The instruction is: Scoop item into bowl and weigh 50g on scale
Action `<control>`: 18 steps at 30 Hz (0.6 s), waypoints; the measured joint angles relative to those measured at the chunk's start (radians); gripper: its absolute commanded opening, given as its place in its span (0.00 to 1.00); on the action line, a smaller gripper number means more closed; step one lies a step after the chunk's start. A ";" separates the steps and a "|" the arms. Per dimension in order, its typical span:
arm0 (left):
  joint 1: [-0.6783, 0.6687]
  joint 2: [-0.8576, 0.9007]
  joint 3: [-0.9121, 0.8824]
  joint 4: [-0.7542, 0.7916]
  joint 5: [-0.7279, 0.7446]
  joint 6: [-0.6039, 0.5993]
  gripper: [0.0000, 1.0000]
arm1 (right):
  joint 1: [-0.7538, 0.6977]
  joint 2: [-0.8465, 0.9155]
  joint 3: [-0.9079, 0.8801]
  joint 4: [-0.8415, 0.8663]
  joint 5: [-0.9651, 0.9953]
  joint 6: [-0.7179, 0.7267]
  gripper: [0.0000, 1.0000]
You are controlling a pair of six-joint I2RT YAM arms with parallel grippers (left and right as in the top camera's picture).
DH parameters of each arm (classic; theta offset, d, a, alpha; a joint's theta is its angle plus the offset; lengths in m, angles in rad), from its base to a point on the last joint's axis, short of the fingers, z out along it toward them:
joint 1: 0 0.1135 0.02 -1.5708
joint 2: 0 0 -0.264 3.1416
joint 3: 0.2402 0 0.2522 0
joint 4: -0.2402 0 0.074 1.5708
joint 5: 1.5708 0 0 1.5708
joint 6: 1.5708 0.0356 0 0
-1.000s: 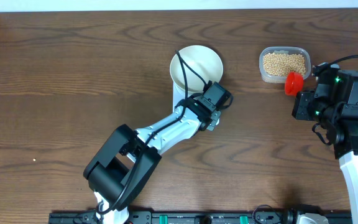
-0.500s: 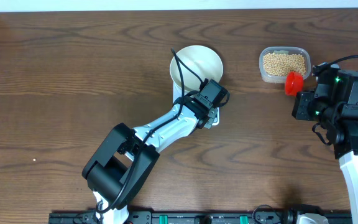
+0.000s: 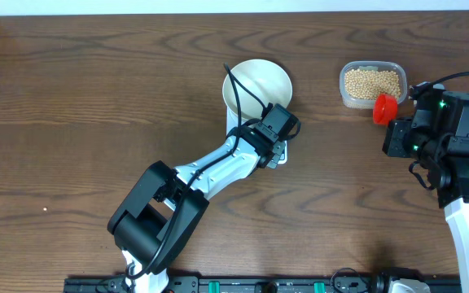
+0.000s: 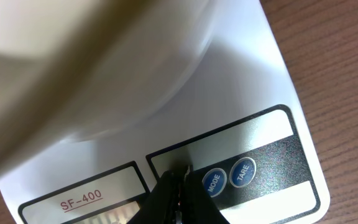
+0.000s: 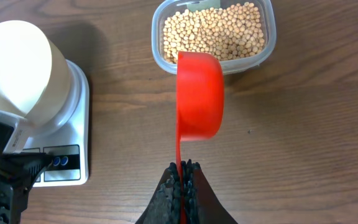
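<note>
The cream-white bowl [image 3: 256, 85] stands on the white scale [image 3: 279, 155], which my left arm mostly hides from above. In the left wrist view the scale [image 4: 253, 81] fills the frame with the bowl [image 4: 73, 68] above. My left gripper [image 4: 178, 177] is shut, its tip touching the scale's front panel just left of the MODE button [image 4: 213, 182]. The beans [image 3: 371, 81] fill a clear tub [image 3: 344, 96]. My right gripper [image 5: 183, 167] is shut on the handle of a red scoop [image 5: 199, 96], held empty just before the tub [image 5: 160, 56]. The scale [image 5: 73, 124] and bowl [image 5: 17, 68] show at left in the right wrist view.
Dark wooden table [image 3: 96, 98]. A TARE button [image 4: 243, 172] sits right of MODE. The left arm stretches from the table's front edge to the scale. The right arm's body stands at the right edge.
My left gripper moved slightly up and left onto the scale's front between one second and half a second ago, then stayed still. The right arm and scoop have not moved.
</note>
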 measured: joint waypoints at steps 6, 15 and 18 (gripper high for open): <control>0.000 0.000 0.000 -0.007 0.001 0.000 0.07 | 0.000 0.000 0.000 0.000 0.000 0.000 0.01; 0.000 0.000 0.002 -0.020 0.002 0.000 0.07 | 0.000 0.000 0.000 0.000 0.000 0.000 0.01; 0.000 0.000 0.002 -0.020 0.001 0.000 0.07 | 0.000 0.000 0.000 0.000 0.000 0.000 0.01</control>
